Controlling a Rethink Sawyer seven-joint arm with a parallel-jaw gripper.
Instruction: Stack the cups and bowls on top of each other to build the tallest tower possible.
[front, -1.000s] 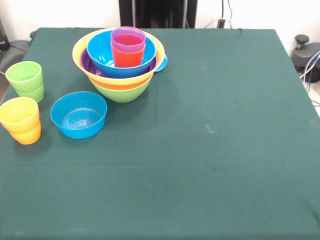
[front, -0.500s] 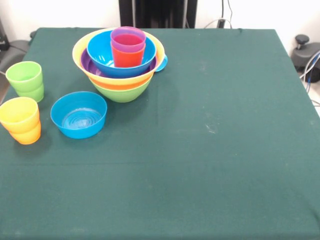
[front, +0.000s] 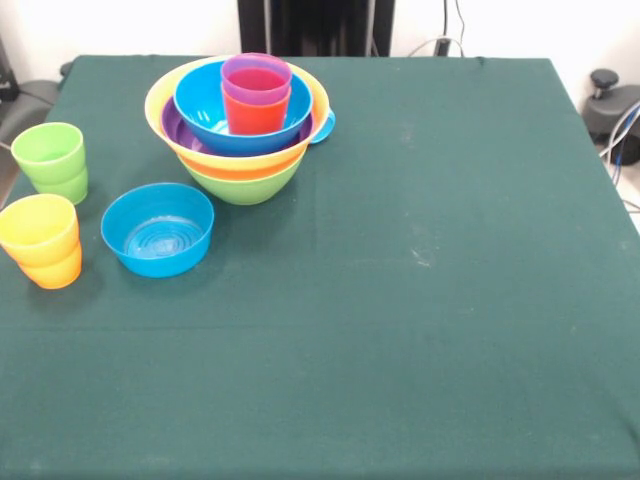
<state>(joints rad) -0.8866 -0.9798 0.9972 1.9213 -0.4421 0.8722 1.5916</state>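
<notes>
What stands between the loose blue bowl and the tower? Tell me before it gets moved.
Nothing visible. The blue bowl sits on bare cloth just in front of the tower. The green cups and the yellow-orange cups stand off to the side. The gripper is out of view.

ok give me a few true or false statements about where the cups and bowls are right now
1. A purple cup sits at the top of the tower. True.
2. The small blue bowl is stacked in the tower. False: it stands alone on the green tablecloth.
3. The tower's base is a lime green bowl. True.
4. The green cup lies tipped on its side. False: it stands upright, mouth up.
5. The yellow cup rests in an orange cup. True.
6. The end effector is gripping the yellow cup. False: no end effector is in view.
</notes>
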